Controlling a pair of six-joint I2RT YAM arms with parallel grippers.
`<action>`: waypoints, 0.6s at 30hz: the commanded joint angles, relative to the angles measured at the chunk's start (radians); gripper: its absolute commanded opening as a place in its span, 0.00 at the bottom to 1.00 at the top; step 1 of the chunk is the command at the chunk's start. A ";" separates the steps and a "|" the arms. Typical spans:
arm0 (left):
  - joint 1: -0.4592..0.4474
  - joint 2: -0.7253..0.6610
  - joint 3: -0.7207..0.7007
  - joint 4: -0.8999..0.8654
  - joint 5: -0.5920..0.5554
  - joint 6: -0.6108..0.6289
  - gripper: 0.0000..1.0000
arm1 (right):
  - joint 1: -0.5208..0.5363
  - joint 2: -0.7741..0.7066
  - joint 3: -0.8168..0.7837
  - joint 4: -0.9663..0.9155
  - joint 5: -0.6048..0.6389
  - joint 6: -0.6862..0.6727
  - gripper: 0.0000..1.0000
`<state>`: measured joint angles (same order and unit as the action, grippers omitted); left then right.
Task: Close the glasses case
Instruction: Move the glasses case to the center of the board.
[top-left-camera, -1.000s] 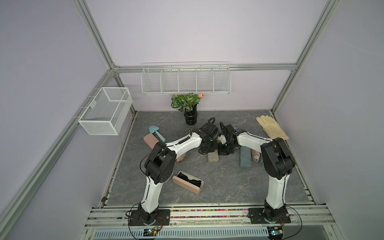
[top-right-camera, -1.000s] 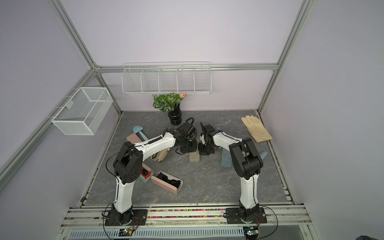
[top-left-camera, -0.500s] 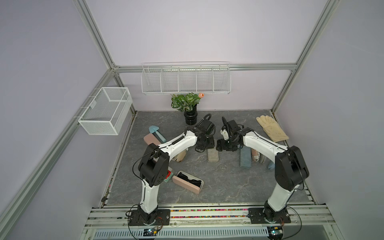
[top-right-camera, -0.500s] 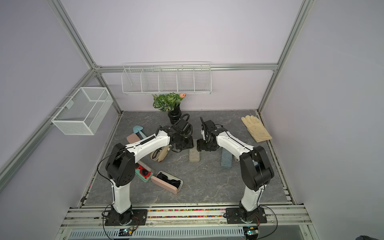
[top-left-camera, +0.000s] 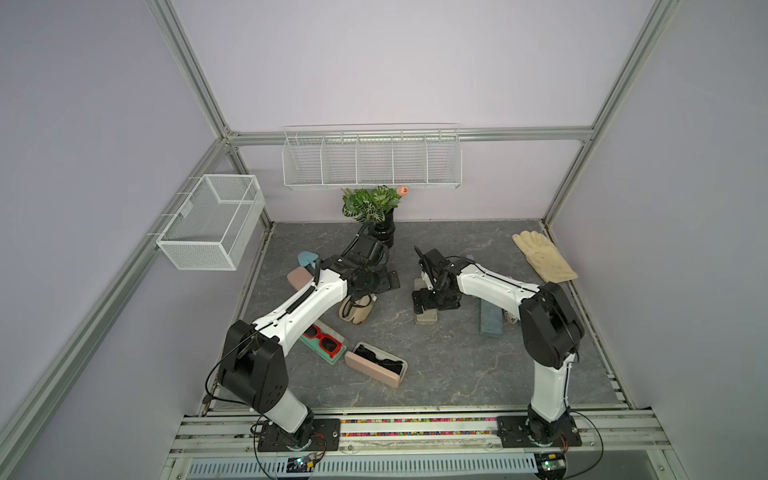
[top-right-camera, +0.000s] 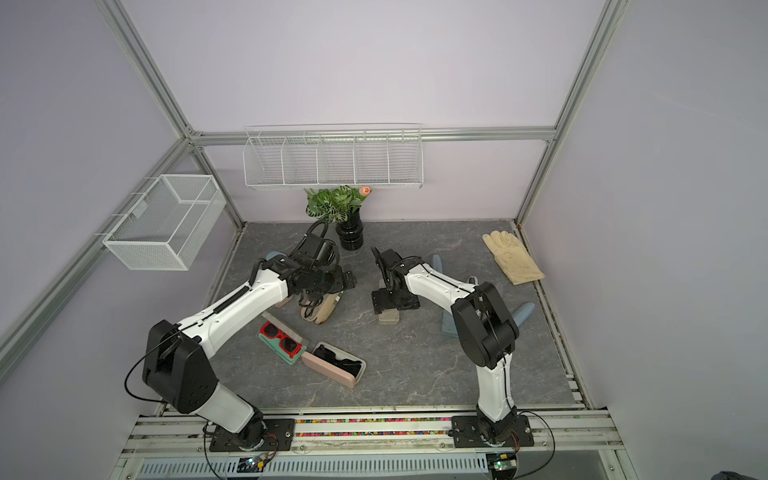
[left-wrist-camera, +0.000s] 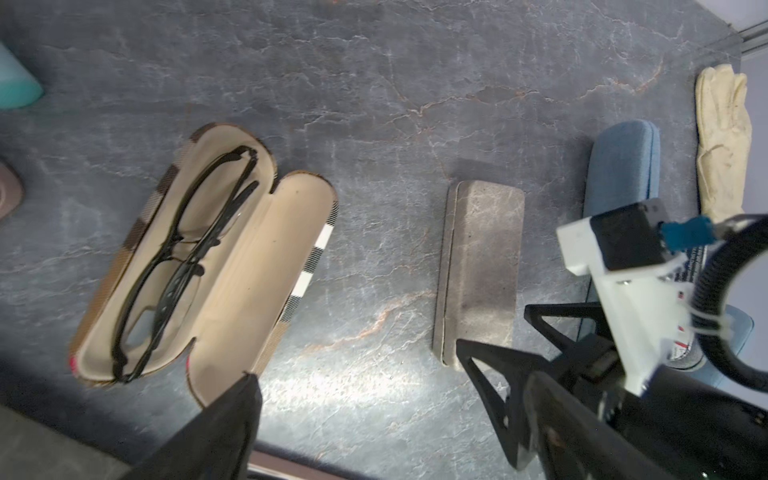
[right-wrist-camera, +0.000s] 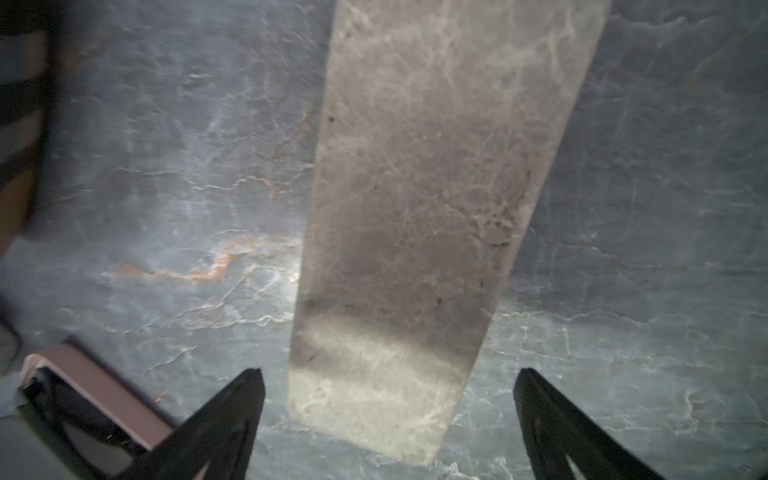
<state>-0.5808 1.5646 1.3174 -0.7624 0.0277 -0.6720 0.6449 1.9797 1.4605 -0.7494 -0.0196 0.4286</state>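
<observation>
A pale glove (top-left-camera: 542, 259) lies at two o'clock on the grey surface (top-left-camera: 457, 374), a potted plant (top-left-camera: 370, 205) at twelve, perhaps bearing a pink bud (top-left-camera: 402, 190).

The glasses case (left-wrist-camera: 478, 270) is mottled grey, the plaid case (left-wrist-camera: 257, 266) tan, lined beige, the worktop (left-wrist-camera: 374, 104) veined dark grey.

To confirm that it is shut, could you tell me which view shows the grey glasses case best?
The left wrist view: the whole grey glasses case lies shut, its seam visible. The right wrist view shows only its top, close up. In both top views the right gripper hides most of it.
</observation>
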 joint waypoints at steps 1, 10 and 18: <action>0.017 -0.049 -0.024 -0.051 -0.056 0.012 1.00 | 0.004 0.033 0.044 -0.035 0.020 0.032 0.97; 0.068 -0.116 -0.067 -0.072 -0.068 0.023 1.00 | 0.007 0.136 0.121 -0.063 0.020 0.024 0.95; 0.083 -0.122 -0.087 -0.069 -0.066 0.026 1.00 | 0.004 0.174 0.153 -0.099 0.084 0.006 0.83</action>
<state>-0.5030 1.4597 1.2400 -0.8188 -0.0231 -0.6529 0.6460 2.1277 1.6032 -0.8009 0.0204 0.4397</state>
